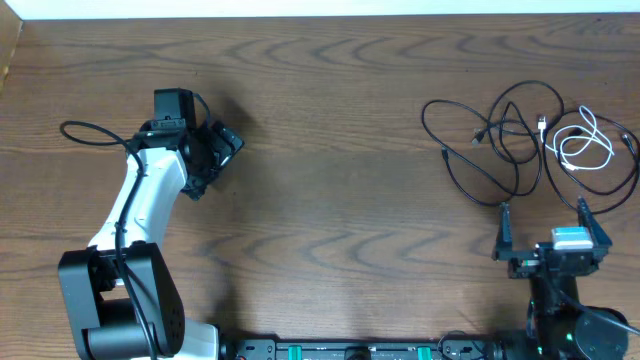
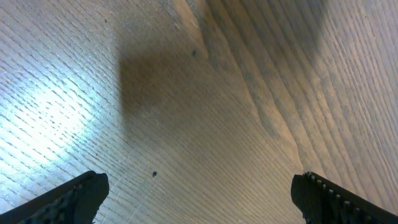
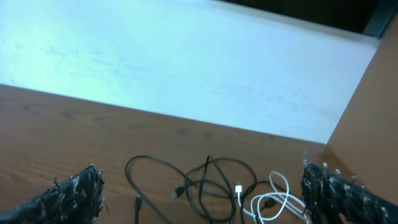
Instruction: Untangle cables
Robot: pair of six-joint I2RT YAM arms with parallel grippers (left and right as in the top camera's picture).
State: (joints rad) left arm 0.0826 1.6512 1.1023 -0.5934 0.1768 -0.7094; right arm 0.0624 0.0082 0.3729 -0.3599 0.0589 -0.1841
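Both tools hang released, and the cables sit knotted at the right end of the counter.
From overhead, the black cables loop and cross one another in a loose heap on the far right. The white cable is coiled at the heap's right edge, lying over black cord there. The right tool sits just on the near side of that heap with its fingers spread wide. One fingertip looks right beside the nearest black loop, but it is well above it and they do not touch. Its wrist view looks out between the two fingertips at the tangle, white coil to the right. Over on the left, well apart from all of it, the left tool points down at bare wood. Its wrist view shows the fingers parted wide, released too.
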